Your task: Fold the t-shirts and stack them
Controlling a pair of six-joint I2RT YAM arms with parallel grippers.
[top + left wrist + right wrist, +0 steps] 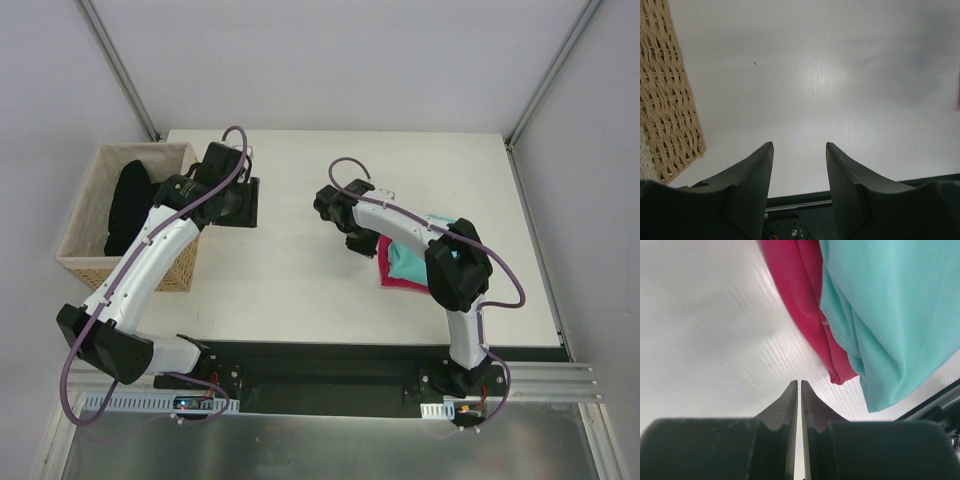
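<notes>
Stacking status: teal shirt [890,315] lies on top of pink shirt [800,290], both folded on the right side of the bench [300,290]. I'd call the job done or v. nearly so.
Stack edge: pink pokes out past the teal along the left and near sides, so the two aren't squared up. You can let that pass or nudge it.
Right fingers [785,410]: all but closed, only a hairline slit, nothing btw them. They sit just left of the stack, tips aimed at bare bench, not touching cloth. Reads as a let-go posn, clear of the fabric so nothing drags.
Left fingers [752,190]: moderately apart and empty, over bare bench at the far left, just beside the basket [120,272]. Prob. parked there so as not to crowd the right arm.
Basket contents: black garment [130,205] inside. It's not one of your shirts, so leave it.
Hidden: right arm covers part of the stack in the top view, so you can't check its right side.
Watch: cloth looks soft & light. Any low sweep of the right arm across it could pull the teal off the pink, so lift before you retract.
</notes>
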